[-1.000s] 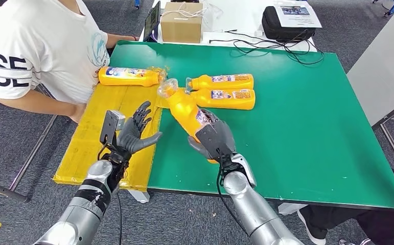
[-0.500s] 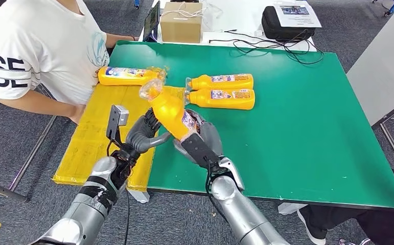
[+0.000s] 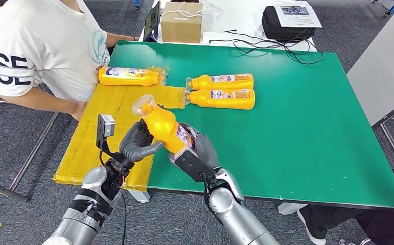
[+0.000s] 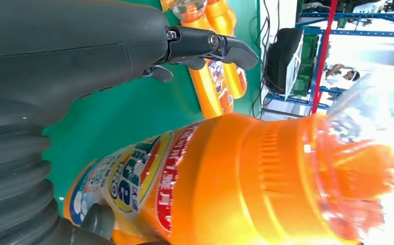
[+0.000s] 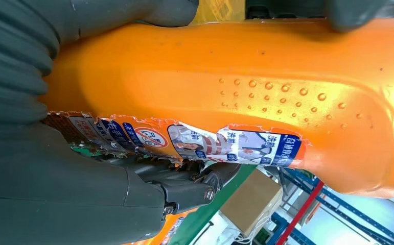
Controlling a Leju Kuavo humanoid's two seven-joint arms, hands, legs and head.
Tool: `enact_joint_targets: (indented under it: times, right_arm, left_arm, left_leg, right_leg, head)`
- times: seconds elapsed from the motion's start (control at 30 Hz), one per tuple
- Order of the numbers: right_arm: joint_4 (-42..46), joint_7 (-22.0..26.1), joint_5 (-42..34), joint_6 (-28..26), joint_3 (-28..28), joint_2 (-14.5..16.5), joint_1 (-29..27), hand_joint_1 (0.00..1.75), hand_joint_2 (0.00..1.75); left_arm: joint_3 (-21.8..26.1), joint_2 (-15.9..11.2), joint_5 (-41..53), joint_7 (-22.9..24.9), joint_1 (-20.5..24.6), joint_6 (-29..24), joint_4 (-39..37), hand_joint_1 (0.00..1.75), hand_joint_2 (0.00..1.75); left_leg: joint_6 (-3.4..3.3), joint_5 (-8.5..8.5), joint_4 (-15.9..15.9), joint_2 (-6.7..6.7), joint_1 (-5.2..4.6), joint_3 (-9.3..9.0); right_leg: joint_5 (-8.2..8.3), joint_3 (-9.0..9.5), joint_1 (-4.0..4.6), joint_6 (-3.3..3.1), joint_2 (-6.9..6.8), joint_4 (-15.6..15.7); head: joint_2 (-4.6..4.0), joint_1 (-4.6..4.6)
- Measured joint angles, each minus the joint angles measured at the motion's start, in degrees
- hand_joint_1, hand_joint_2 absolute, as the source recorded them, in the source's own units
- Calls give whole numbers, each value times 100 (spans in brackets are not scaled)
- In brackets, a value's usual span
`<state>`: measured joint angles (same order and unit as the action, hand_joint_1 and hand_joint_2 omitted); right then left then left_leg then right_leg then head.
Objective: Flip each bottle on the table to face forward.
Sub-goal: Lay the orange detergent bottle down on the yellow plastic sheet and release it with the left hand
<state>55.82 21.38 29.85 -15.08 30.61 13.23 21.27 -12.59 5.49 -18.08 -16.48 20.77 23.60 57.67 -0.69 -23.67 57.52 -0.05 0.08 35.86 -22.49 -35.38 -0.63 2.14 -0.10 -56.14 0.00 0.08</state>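
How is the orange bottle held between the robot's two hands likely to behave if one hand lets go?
The held bottle looks like smooth, glossy plastic, so it may slip. The right hand grips its base and the left hand touches near its neck; tilted, it would probably sag. Its rounded body could roll on the table.

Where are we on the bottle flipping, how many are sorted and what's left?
Two bottles lie side by side on the green table with back labels up, so they look not yet flipped. One bottle is lifted above the table's near edge, gripped by the right hand with the left hand against it. Left: setting it down, and the two bottles on the green table; the bottle on the yellow board, whose front label shows, looks done.
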Motion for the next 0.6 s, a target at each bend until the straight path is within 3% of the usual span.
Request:
enact_joint_targets:
  times: [0.4,0.6]
  right_arm:
    - [113,-105,76,144,-5,-134,-149,175,175]
    - [3,-421,444,425,92,-131,-21,175,175]
  left_arm:
    - [-52,-231,-59,-99,-394,157,448,0,175]
    - [-104,-244,188,0,-526,-176,707,0,175]
  left_leg:
    - [1,-2,0,0,0,6]
    - [0,0,0,0,0,8]
  right_leg:
    - [-1,-6,0,0,0,0]
    - [0,-8,0,0,0,0]
  head:
    - [0,1]
    - [0,0]
